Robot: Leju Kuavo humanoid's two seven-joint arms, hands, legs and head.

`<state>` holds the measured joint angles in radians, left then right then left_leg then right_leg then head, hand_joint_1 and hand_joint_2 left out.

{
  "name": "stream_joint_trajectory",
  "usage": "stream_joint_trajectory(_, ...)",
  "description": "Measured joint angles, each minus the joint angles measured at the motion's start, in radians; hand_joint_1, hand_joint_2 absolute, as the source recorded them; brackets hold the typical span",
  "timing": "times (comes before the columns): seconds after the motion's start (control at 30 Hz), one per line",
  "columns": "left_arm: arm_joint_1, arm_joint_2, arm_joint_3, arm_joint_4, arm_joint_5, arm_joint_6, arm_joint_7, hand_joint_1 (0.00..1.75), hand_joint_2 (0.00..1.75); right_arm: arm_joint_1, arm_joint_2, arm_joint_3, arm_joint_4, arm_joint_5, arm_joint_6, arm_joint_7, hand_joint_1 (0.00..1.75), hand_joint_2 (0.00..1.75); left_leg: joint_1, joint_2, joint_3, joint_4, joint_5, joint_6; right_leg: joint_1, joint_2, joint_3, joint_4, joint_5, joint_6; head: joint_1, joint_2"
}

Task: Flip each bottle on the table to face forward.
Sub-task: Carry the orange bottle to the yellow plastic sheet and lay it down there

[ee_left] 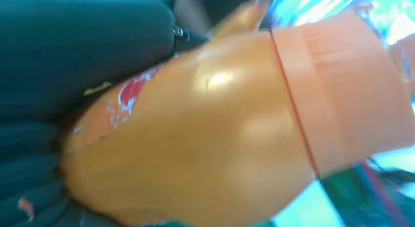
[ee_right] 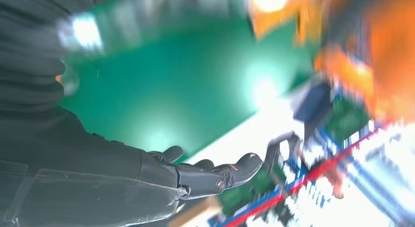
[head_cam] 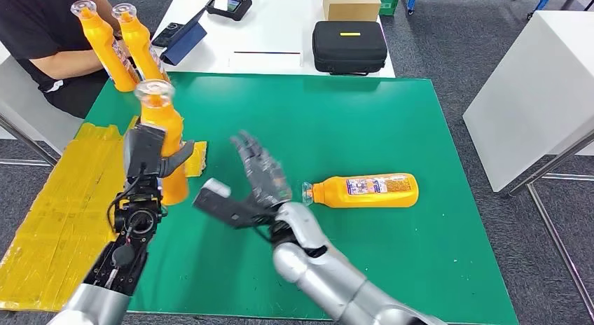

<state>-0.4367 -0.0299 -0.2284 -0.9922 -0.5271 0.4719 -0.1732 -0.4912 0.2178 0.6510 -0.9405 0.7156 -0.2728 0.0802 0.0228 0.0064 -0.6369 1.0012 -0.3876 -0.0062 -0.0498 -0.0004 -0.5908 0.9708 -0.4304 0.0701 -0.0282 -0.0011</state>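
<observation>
Well, over at the far left edge of the green table (head_cam: 350, 115), two orange bottles (head_cam: 101, 48) were seen standing upright beside a seated person (head_cam: 42, 38), so that share of the job was judged done. Nearer in, a third bottle (head_cam: 162, 129) was held upright by the left hand (head_cam: 150, 153), fingers clamped round its body, its base low over the table next to the yellow sheet (head_cam: 63, 213); whether it touched down could not be told. From the left wrist, the orange body was pressed close against the dark fingers. Centre stage, the right hand (head_cam: 256, 178) was raised above the table, fingers spread apart, nothing gripped, palm tilted up and forearm angled in from below. Just right of it, the last bottle (head_cam: 364, 190) was left lying on its side, cap toward that hand, judged still to be turned.
</observation>
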Motion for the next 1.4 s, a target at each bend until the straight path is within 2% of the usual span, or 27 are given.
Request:
stream_joint_trajectory(0.13,0.038,0.063,0.008,0.028,-0.395,0.136,0.084,1.75,1.75,0.06,-0.067,-0.129,-0.19,0.016,0.048,-0.025,0.0,0.0,-0.001,0.001,0.0,0.0,0.0,0.0,-0.001,0.001,0.0,0.0,0.0,0.0,0.0,0.0)
stream_joint_trajectory(0.23,0.071,0.106,0.015,0.067,-0.574,0.197,0.124,1.75,1.75,0.085,-0.109,-0.184,-0.282,0.008,0.059,-0.039,0.0,0.0,-0.001,0.001,0.0,0.0,0.0,0.0,0.0,0.001,-0.001,0.0,0.0,0.0,0.0,0.0)
stream_joint_trajectory(0.47,0.168,0.197,0.043,0.196,-0.973,0.214,0.247,1.75,1.75,0.107,-0.206,-0.234,-0.387,-0.065,0.093,-0.094,0.0,0.0,0.0,0.003,0.0,0.0,0.0,0.0,0.0,0.003,-0.002,0.0,0.0,0.0,0.0,0.0)
stream_joint_trajectory(0.6,0.173,0.226,0.004,0.32,-1.035,0.213,0.274,1.75,1.75,0.097,-0.23,-0.235,-0.387,-0.084,0.094,-0.109,0.0,0.0,0.0,0.002,-0.001,0.0,0.0,0.0,0.0,0.002,-0.001,0.0,0.0,0.0,0.0,0.0)
stream_joint_trajectory(0.67,0.163,0.233,-0.032,0.369,-1.04,0.202,0.284,0.87,1.75,0.093,-0.24,-0.234,-0.387,-0.089,0.094,-0.112,0.0,0.0,-0.001,0.001,0.0,0.0,0.0,0.0,-0.001,0.0,0.0,0.0,0.0,0.0,0.0,0.0)
stream_joint_trajectory(0.73,0.143,0.236,-0.074,0.409,-1.042,0.178,0.29,0.0,0.87,0.088,-0.248,-0.233,-0.387,-0.091,0.094,-0.114,0.0,0.0,-0.001,-0.003,0.001,-0.001,0.0,0.001,-0.001,-0.002,0.003,-0.001,0.0,0.0,0.0,0.0)
stream_joint_trajectory(0.8,0.124,0.238,-0.112,0.444,-1.041,0.161,0.289,0.0,0.0,0.081,-0.256,-0.233,-0.387,-0.092,0.094,-0.113,0.0,0.0,-0.001,-0.005,0.004,-0.001,0.001,0.001,-0.001,-0.005,0.006,-0.001,-0.001,0.0,0.0,0.0)
stream_joint_trajectory(0.97,0.092,0.246,-0.161,0.494,-1.041,0.165,0.274,0.0,0.0,0.077,-0.281,-0.238,-0.391,-0.078,0.104,-0.091,0.0,0.0,-0.001,-0.009,0.009,-0.002,0.002,0.001,-0.001,-0.007,0.012,-0.001,-0.001,0.0,-0.001,0.0)
stream_joint_trajectory(1.1,0.081,0.253,-0.158,0.5,-1.008,0.201,0.201,0.0,0.0,0.081,-0.31,-0.252,-0.401,-0.022,0.14,-0.043,0.0,0.0,-0.001,-0.01,0.01,-0.001,0.005,0.001,-0.001,-0.008,0.011,-0.001,0.0,-0.001,0.0,0.0)
stream_joint_trajectory(1.23,0.086,0.258,-0.124,0.477,-0.939,0.214,0.1,0.0,0.0,0.094,-0.346,-0.276,-0.402,0.043,0.192,0.004,0.0,1.75,-0.002,-0.01,0.008,-0.001,0.007,0.003,-0.002,-0.008,0.012,-0.001,0.002,0.002,0.0,0.0)
stream_joint_trajectory(1.4,0.126,0.257,-0.063,0.392,-0.831,0.217,-0.009,0.0,0.0,0.107,-0.388,-0.301,-0.391,0.101,0.238,0.033,0.0,1.75,-0.002,-0.009,0.003,0.0,0.007,0.003,-0.002,-0.007,0.005,-0.001,0.005,0.001,0.0,0.0)
